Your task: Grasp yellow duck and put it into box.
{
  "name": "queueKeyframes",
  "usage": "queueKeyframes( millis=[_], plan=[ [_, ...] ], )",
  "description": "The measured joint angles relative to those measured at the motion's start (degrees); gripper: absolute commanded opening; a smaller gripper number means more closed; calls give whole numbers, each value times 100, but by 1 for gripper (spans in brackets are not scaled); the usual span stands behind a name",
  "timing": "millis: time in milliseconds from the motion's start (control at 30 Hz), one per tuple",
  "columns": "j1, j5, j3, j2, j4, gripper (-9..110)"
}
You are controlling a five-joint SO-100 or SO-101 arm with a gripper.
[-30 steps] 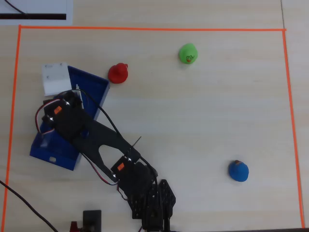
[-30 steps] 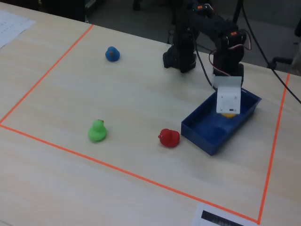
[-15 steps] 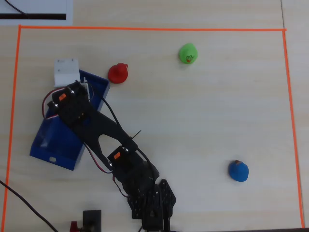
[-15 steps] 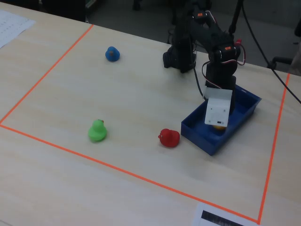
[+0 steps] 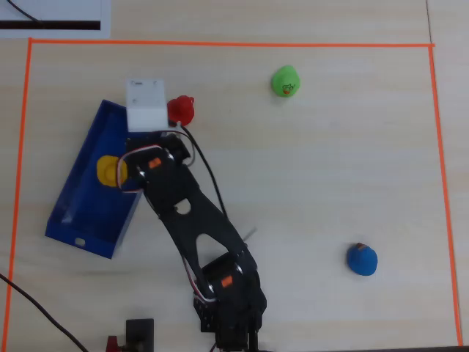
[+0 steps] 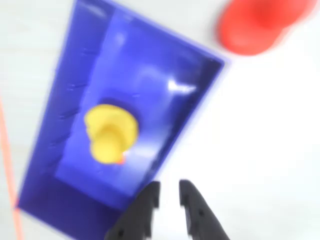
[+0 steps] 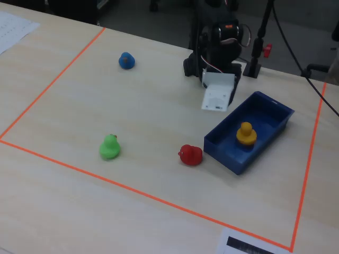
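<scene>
- While I watch the feeds, the yellow duck point(image 7: 246, 133) sits upright on the floor of the box point(image 7: 275, 108), roughly mid-length in the overhead view point(image 5: 110, 171), touching nothing but the tray bottom as far as I can tell.
- My pincer point(image 6: 169, 192) holds nothing; in the wrist view its two dark tips stand just apart with a narrow gap between them, hanging outside the blue wall and clear of the duck.
- Judging by its look, the duck is a light, hollow, squashy toy: it should give under pressure and spring back, with a smooth skin that could slip from a shallow pinch.
- If I had to take it again, I would close across the round body below the head, not on the beak or head, where the tips could slide off.
- The red duck point(image 7: 190, 154) lies on the surface just beside the box's near corner; the green duck point(image 7: 109, 146) and blue duck point(image 7: 126, 60) are well apart.
- I judge the placing done.
</scene>
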Motion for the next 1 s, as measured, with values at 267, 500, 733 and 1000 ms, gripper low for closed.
queueKeyframes(
  millis=[267, 500, 733, 1000],
  plan=[
    [1477, -1283, 3103, 3278, -237, 0],
    [1995, -1687, 4860, 4931, -114, 0],
    [2118, -2013, 6469, 6223, -114, 0],
    [2109, -2083, 7348, 6935, -114, 0]
  ],
)
